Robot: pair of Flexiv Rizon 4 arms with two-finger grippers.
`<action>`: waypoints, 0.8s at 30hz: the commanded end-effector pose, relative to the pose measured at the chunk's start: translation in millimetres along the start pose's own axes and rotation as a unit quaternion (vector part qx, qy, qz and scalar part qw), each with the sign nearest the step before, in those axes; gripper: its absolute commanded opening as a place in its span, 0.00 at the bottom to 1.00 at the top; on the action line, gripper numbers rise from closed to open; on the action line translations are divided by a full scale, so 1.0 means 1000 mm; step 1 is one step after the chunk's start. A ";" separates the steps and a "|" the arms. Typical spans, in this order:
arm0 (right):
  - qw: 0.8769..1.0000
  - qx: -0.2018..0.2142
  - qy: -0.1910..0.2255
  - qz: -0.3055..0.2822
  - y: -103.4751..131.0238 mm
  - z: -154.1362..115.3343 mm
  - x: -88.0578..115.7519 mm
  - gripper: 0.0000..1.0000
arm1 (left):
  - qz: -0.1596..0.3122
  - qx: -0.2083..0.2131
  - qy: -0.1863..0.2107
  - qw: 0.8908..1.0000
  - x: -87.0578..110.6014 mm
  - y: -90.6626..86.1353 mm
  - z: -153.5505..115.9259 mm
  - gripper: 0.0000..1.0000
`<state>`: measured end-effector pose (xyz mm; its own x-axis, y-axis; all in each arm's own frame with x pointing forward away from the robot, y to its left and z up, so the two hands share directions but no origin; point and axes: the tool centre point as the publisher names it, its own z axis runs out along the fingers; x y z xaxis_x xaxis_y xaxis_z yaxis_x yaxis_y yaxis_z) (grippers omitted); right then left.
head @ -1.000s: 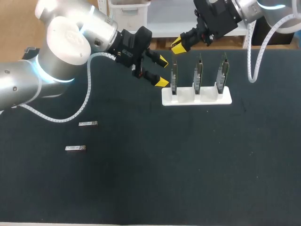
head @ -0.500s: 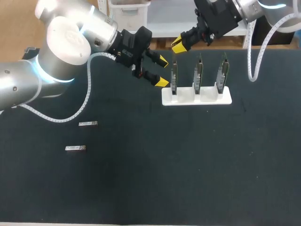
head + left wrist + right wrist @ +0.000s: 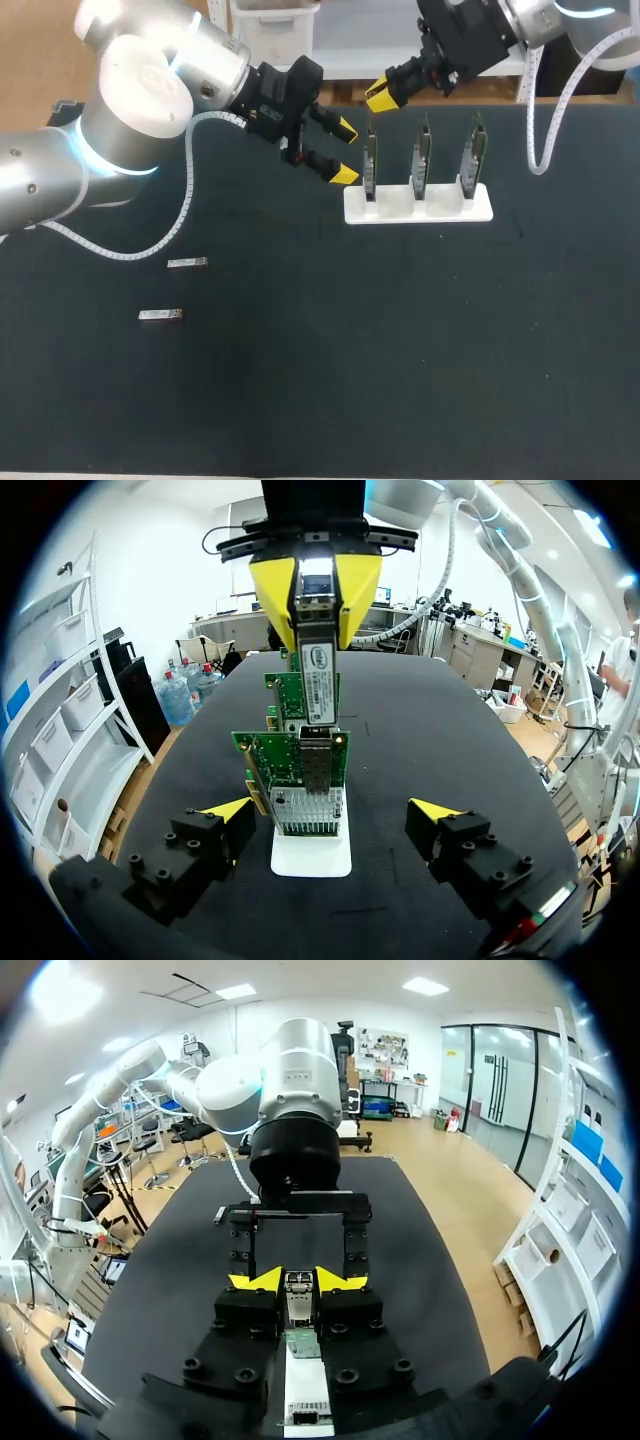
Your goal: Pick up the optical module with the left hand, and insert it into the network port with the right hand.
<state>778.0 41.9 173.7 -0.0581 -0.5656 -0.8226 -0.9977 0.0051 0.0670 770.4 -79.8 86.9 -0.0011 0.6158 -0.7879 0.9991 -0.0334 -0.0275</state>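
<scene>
My right gripper (image 3: 382, 96) is shut on a silver optical module (image 3: 318, 680), held upright above the leftmost network card (image 3: 371, 160). Seen from the left wrist, the module's lower end meets the metal port cage (image 3: 318, 748) on that green card (image 3: 285, 765); how deep it sits is hidden. The right wrist view has the module (image 3: 303, 1400) clamped between the yellow tips of the right gripper (image 3: 300, 1280). My left gripper (image 3: 338, 152) stands open and empty just left of the card. In its own view the left gripper (image 3: 330, 815) frames the card without touching it.
Three network cards stand upright in a white holder (image 3: 450, 208) at the back of the black mat. Two spare modules (image 3: 187, 263) (image 3: 160, 316) lie flat at the left. The left arm's black fingers (image 3: 240, 1245) face the right gripper at close range.
The right gripper has held still with the module. The left arm and its open fingers have stayed where they were.
</scene>
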 end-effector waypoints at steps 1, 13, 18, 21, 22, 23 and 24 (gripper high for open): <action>1.000 -0.003 -0.001 0.000 -0.003 0.001 0.000 0.00 | -0.001 0.000 0.002 1.000 -0.001 0.000 0.001 1.00; 1.000 -0.006 0.003 0.006 -0.002 0.002 0.004 0.00 | -0.001 0.000 0.002 1.000 -0.001 0.000 0.001 1.00; 1.000 -0.008 0.003 0.008 -0.002 0.003 0.005 0.00 | -0.001 0.000 0.002 1.000 -0.001 0.000 0.001 1.00; 1.000 -0.010 0.003 0.008 -0.002 0.004 0.006 0.00 | -0.001 0.000 0.002 1.000 -0.001 0.000 0.001 1.00; 1.000 -0.010 0.003 0.008 -0.002 0.004 0.007 0.00 | -0.001 0.000 0.002 1.000 -0.001 0.000 0.001 1.00; 1.000 -0.010 0.003 0.008 -0.002 0.004 0.007 0.00 | -0.001 0.000 0.002 1.000 -0.001 0.000 0.001 1.00; 1.000 -0.011 0.004 0.009 -0.002 0.005 0.007 0.00 | -0.001 0.000 0.002 1.000 -0.001 0.000 0.001 1.00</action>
<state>777.4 41.1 168.6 -0.0740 -0.5717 -0.8171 -0.9960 0.0010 0.0895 770.4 -79.8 86.9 -0.0010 0.6158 -0.7879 0.9991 -0.0334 -0.0275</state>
